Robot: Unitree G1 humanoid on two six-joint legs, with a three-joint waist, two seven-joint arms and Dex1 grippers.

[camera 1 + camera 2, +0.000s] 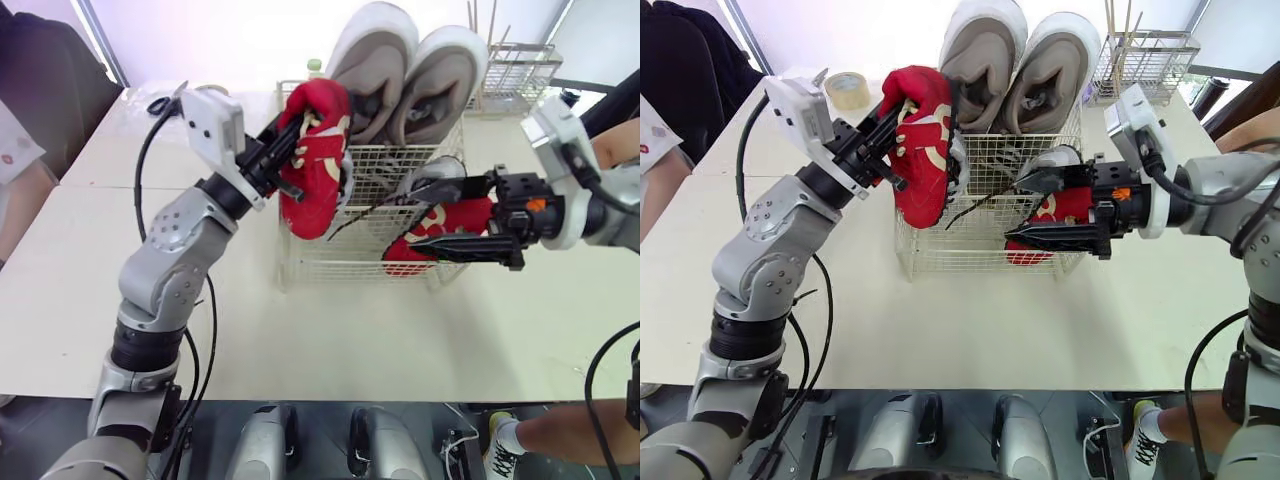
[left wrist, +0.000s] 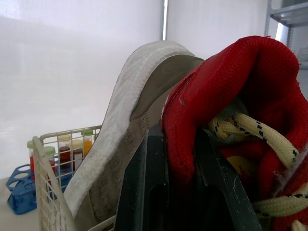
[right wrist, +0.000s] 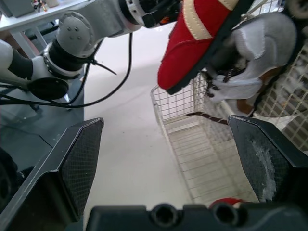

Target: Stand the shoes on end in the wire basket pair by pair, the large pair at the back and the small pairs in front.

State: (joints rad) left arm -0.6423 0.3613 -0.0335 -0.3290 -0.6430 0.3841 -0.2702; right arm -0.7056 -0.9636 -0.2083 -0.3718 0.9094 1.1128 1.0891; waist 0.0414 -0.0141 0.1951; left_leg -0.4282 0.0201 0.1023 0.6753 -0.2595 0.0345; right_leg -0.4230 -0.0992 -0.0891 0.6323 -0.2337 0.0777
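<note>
**Red shoe held at the basket's left front corner; right tool spread**

The left tool (image 1: 288,165) is pinching a red shoe (image 1: 318,160) at its collar, with one finger (image 2: 144,192) pushed inside the opening beside the cream laces; the shoe hangs heel up and toe down at the left front corner of the wire basket (image 1: 330,262); whether the toe is inside the wire or just over the rim, I cannot tell. The basket stands on the pale bench (image 1: 330,340); the large grey pair (image 1: 410,70) stands on end at its back, openings toward the camera and rising well above the rim. A small grey-white shoe (image 3: 260,53) lies in the basket in front of that pair, and a second red shoe (image 1: 465,213) sits low in the right front part.

The right tool (image 1: 440,222) is at the basket's right side, its two black fingers spread wide and gripping nothing; seen from the head, the fingers reach across the second red shoe.

A roll of tape (image 1: 847,88) lies on the bench behind the left arm; another wire rack (image 1: 515,70) stands behind the basket to the right; a blue tube rack (image 2: 19,192) with capped tubes is beyond the basket; a person's foot (image 1: 505,435) is on the floor at the right.
</note>
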